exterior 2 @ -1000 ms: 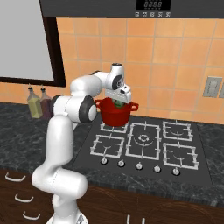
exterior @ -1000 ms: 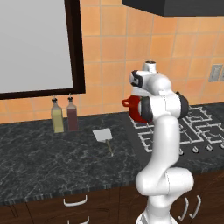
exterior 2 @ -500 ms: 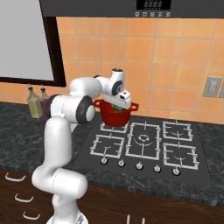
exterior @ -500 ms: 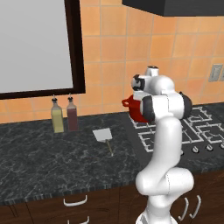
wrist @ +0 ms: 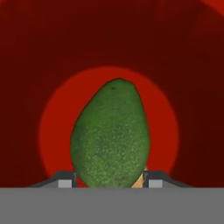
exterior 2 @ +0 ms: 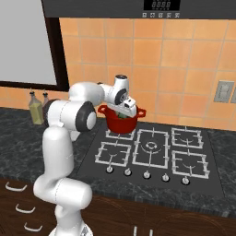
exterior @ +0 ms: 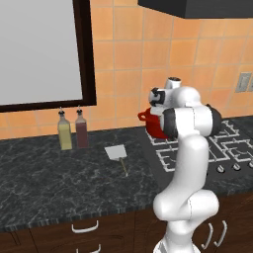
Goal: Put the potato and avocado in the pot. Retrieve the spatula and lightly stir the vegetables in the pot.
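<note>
The glossy red pot point(exterior 2: 121, 124) stands on the stove's back left burner, and it also shows behind my arm point(exterior: 152, 126). My gripper point(exterior 2: 123, 112) points down into its mouth. In the hand view the gripper point(wrist: 109, 183) is shut on the green avocado point(wrist: 110, 135), which hangs over the pot's dark red floor point(wrist: 52, 127). A thin tan sliver point(wrist: 138, 183) peeks out by the avocado's lower right; I cannot tell whether it is the potato. The spatula point(exterior: 115, 152) lies flat on the dark counter left of the stove, with its handle pointing toward the front edge.
Two bottles point(exterior: 72, 132) stand against the tiled wall left of the spatula. The stove point(exterior 2: 152, 150) has several burners and a row of knobs along its front. A dark-framed window hangs above the counter.
My hand has dropped from above the pot's rim down into its mouth, carrying the avocado. The spatula and bottles have not moved.
</note>
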Controlling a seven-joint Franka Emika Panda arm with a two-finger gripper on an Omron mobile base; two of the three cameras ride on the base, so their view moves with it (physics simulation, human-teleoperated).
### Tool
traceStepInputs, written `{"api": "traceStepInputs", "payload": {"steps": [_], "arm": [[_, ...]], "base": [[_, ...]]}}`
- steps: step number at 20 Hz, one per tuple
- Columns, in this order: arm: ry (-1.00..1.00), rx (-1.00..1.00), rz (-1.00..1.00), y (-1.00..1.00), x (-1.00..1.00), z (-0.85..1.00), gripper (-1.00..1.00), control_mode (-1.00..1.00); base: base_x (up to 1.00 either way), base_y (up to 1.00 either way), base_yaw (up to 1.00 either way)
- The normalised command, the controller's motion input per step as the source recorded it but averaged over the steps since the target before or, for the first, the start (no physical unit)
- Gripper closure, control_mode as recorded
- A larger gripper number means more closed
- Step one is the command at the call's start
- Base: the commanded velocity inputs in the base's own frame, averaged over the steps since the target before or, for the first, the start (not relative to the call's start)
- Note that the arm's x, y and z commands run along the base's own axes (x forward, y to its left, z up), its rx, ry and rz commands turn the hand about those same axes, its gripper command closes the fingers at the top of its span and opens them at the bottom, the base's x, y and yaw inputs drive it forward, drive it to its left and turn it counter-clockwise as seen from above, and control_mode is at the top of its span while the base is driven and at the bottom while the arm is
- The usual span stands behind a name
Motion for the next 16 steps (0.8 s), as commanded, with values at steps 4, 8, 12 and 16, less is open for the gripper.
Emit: {"api": "traceStepInputs", "payload": {"steps": [4, 8, 12, 16], "arm": [[0.00, 0.00, -0.02, 0.00, 0.00, 0.05, -1.00, -1.00], [-0.01, 0.00, -0.01, 0.00, -0.01, 0.35, -1.00, -1.00], [0.00, 0.00, 0.02, 0.00, -0.29, 0.93, -1.00, -1.00], [0.00, 0.00, 0.15, 0.15, -0.74, 0.87, -1.00, -1.00]], "base": [[0.00, 0.00, 0.00], [0.00, 0.00, 0.00], [0.00, 0.00, 0.00], [0.00, 0.00, 0.00]]}}
